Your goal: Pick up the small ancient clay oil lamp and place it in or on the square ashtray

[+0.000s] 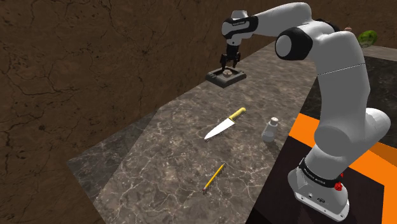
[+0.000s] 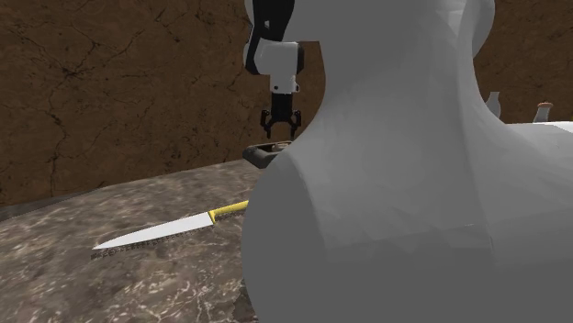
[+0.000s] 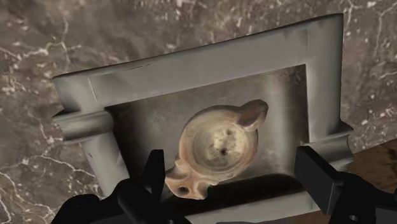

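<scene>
- The gripper hangs straight above the square ashtray at the far end of the marbled counter, close to the cracked brown wall.
- Finger state: in the wrist view the gripper is open. The two black fingers stand wide apart, one on each side of the oil lamp, and they clasp nothing.
- Lamp position: the tan, round lamp lies inside the ashtray's grey recess, resting on its floor. Its spout points towards one finger and its small handle lug points away.
- In the second exterior view the gripper sits just above the ashtray's dark rim. The white arm covers the rest.
- Other items on the counter: a yellow-handled knife mid-counter, a yellow pencil nearer the camera, and a small grey bottle beside the orange-and-black stand.
- Markings: the pale print on the arm's black wrist section is too small to read.
</scene>
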`<state>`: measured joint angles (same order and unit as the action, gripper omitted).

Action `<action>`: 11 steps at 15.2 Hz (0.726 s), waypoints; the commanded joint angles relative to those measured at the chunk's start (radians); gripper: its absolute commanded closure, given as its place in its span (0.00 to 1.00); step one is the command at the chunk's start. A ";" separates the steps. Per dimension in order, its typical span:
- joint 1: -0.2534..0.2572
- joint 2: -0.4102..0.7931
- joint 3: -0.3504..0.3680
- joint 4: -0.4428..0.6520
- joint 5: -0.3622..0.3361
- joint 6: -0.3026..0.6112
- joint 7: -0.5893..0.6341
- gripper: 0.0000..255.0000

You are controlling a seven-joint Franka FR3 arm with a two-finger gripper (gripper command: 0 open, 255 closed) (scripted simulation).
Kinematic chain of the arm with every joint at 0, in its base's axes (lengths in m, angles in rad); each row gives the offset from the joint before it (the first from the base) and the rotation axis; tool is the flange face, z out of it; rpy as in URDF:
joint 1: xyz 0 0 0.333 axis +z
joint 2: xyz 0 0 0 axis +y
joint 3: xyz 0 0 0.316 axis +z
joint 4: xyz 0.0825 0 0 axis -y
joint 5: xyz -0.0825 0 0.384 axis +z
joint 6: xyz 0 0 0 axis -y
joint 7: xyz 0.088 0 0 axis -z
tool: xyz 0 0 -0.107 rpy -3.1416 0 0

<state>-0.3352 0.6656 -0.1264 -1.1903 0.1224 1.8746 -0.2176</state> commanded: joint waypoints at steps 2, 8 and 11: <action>-0.004 -0.012 -0.002 0.066 -0.002 -0.078 0.003 0.00; -0.006 -0.013 -0.002 0.092 -0.003 -0.104 0.004 0.00; -0.006 -0.013 -0.002 0.092 -0.003 -0.104 0.004 0.00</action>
